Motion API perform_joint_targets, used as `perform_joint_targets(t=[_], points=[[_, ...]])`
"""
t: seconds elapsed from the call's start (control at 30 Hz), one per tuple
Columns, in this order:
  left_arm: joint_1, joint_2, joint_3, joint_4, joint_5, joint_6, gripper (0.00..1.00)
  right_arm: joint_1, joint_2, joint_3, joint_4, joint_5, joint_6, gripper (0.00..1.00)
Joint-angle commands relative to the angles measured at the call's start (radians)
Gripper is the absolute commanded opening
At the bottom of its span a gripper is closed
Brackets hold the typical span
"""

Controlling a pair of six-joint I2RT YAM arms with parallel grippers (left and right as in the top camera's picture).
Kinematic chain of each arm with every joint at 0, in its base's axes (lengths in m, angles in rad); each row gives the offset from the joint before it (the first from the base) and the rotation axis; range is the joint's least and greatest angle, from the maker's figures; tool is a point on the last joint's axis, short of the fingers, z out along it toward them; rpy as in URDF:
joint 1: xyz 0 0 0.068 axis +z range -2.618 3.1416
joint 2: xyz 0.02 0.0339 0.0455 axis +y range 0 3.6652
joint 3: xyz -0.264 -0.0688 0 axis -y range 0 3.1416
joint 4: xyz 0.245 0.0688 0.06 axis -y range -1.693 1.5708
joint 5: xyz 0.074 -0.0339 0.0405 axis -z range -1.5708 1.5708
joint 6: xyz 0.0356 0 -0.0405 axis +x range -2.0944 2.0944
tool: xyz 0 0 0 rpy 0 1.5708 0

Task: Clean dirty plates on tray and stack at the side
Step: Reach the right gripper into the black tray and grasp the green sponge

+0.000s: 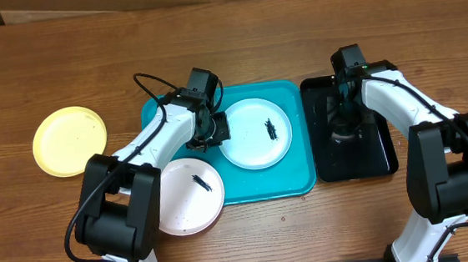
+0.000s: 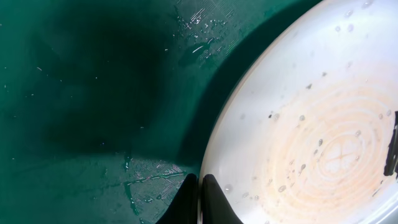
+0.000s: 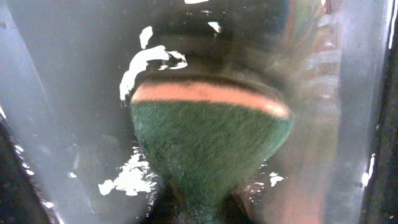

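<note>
The left gripper (image 2: 199, 184) is pinched tight on the near rim of the pale plate (image 2: 298, 124). The plate spreads away to the right of its fingers across the turquoise tray (image 2: 93, 93), with a dark smear (image 1: 271, 129) on its far side. The right gripper (image 1: 345, 129) is squeezed closed on the green sponge (image 3: 211, 149), which fans out ahead of its fingers over the black tray (image 1: 378, 157).

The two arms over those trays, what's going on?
The left gripper pinches the rim of the white plate in the blue tray. The right gripper is shut on a green sponge in the black tray. Both that plate and the other white plate show dark smears; a yellow plate lies aside.
</note>
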Motion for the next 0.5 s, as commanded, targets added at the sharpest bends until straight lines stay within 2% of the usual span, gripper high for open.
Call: perform_joint_targets(t=[0.0,0.13,0.23,0.33,0.47], points=[[-0.010,-0.021,-0.007,0.005,-0.013,-0.010,0.06,-0.002,-0.016,0.026,-0.014,-0.008,0.005,0.04],[-0.006,-0.021,-0.007,0.014,-0.059,-0.010,0.09,-0.002,-0.024,0.125,-0.111,-0.008,0.004,0.04],[-0.006,-0.021,-0.007,0.022,-0.072,-0.010,0.21,-0.002,-0.037,0.188,-0.182,-0.009,0.005,0.04],[-0.006,-0.021,-0.007,0.030,-0.071,-0.010,0.21,0.000,-0.040,0.198,-0.224,-0.019,0.000,0.04],[-0.007,-0.021,-0.007,0.030,-0.071,-0.010,0.16,0.000,-0.038,0.157,-0.204,-0.024,-0.004,0.04]])
